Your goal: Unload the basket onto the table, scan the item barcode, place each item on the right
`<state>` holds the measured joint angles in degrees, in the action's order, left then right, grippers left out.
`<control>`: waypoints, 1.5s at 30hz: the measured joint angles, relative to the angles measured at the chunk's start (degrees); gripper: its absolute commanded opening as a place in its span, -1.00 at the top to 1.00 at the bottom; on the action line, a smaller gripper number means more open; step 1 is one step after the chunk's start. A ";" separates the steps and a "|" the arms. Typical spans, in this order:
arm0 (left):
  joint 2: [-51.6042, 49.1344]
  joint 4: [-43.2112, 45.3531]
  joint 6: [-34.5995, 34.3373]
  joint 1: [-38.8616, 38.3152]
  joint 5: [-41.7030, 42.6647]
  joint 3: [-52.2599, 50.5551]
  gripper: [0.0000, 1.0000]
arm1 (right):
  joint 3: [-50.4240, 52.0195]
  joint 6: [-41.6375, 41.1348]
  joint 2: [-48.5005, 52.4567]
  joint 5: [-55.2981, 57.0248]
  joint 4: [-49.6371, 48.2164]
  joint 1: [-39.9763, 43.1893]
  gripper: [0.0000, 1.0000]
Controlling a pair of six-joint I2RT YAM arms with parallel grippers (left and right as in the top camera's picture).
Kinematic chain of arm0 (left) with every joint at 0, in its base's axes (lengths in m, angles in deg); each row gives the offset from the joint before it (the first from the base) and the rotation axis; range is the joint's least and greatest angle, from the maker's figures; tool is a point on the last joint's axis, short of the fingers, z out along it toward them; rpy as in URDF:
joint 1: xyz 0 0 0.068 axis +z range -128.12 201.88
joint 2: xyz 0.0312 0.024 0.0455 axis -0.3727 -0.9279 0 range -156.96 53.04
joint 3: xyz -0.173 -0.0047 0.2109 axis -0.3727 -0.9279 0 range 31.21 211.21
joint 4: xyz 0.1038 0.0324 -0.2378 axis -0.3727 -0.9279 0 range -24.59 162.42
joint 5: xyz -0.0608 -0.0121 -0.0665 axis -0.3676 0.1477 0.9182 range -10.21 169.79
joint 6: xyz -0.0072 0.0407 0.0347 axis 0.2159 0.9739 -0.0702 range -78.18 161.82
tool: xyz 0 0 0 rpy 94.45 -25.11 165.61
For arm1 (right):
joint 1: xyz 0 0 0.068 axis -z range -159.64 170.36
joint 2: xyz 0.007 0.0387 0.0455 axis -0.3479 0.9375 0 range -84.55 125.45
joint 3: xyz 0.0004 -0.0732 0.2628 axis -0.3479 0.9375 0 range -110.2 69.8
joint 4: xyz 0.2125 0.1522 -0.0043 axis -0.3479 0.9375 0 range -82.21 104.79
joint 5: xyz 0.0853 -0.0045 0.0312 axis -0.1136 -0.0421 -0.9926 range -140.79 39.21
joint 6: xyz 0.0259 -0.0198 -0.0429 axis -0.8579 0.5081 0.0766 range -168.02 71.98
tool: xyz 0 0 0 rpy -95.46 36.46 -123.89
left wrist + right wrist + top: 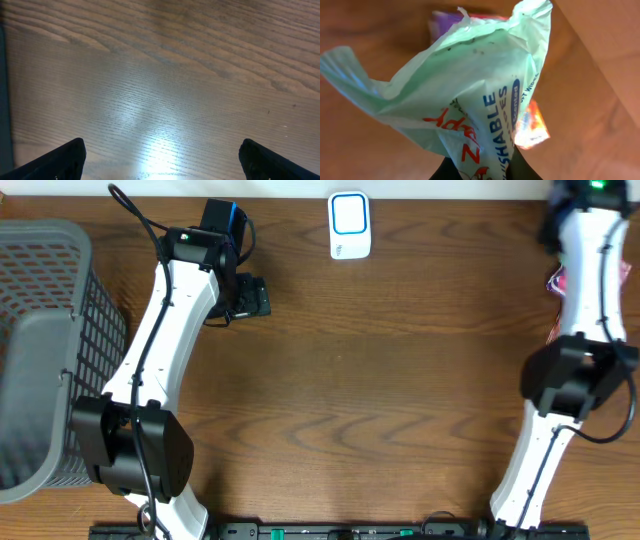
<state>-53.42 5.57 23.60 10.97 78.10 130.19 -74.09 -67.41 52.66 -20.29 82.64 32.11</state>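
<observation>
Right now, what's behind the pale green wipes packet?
A purple packet edge and an orange-red packet corner peek out; the pale green wipes packet hides the rest.

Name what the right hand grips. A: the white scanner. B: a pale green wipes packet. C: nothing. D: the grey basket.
B: in the right wrist view the right hand is shut on the pale green wipes packet, whose crumpled plastic rises from between its fingers.
</observation>
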 measured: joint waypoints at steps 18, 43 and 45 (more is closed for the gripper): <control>0.00 0.00 0.02 0.00 0.00 0.00 -0.96 | 1.79 -5.18 3.04 -10.86 6.56 6.34 0.08; 0.00 0.00 0.00 0.00 0.00 0.00 -0.96 | 3.26 -5.73 -13.51 -25.09 13.35 5.60 -0.99; 0.00 0.00 0.02 0.00 0.00 0.00 -0.96 | 2.99 -5.03 -16.50 -26.88 15.32 4.94 -0.98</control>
<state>-53.42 5.57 23.63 10.97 78.10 130.19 -71.10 -72.44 36.16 -47.17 97.96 37.05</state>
